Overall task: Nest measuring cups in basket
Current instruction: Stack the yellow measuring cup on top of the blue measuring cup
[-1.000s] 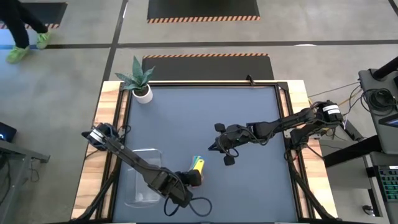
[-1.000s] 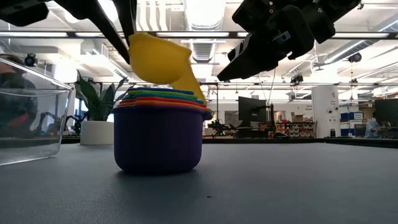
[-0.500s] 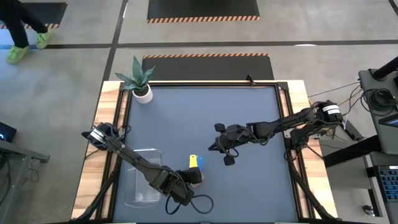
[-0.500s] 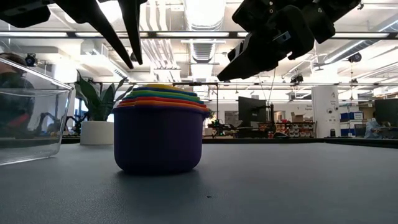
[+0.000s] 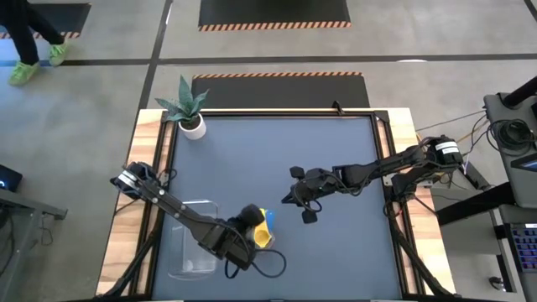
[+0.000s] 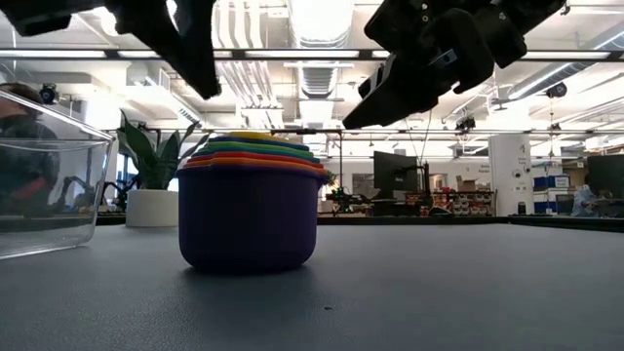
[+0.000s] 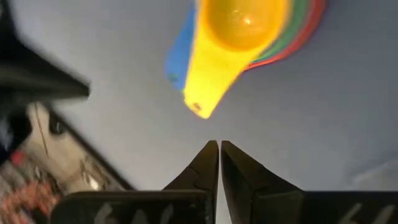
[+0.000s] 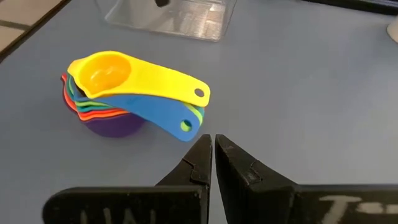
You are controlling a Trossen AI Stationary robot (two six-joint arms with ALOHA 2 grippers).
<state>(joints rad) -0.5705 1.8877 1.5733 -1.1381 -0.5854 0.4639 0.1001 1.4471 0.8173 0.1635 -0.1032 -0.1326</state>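
The measuring cups point(image 5: 266, 230) sit nested in one stack, purple at the bottom point(image 6: 249, 219) and yellow on top point(image 8: 102, 73), with the purple base on the table. The yellow and blue handles point(image 7: 205, 81) fan out to one side. My left gripper point(image 7: 219, 145) is shut and hangs just above the stack point(image 6: 207, 88), clear of it. My right gripper point(image 8: 213, 139) is shut and hovers above the table to the right of the stack point(image 5: 285, 200). The basket point(image 5: 193, 239), a clear bin, stands to the left of the stack.
A small white pot with a spiky green plant point(image 5: 191, 117) stands at the table's far left corner. The basket's clear wall point(image 6: 54, 175) rises to the left of the stack. Bare dark table point(image 5: 277, 143) stretches from the stack to the far edge.
My left gripper held the yellow cup tilted above the stack, then let it go, and the cup now sits nested on top. The gripper has since risen and shifted a little toward the far edge, over the stack.
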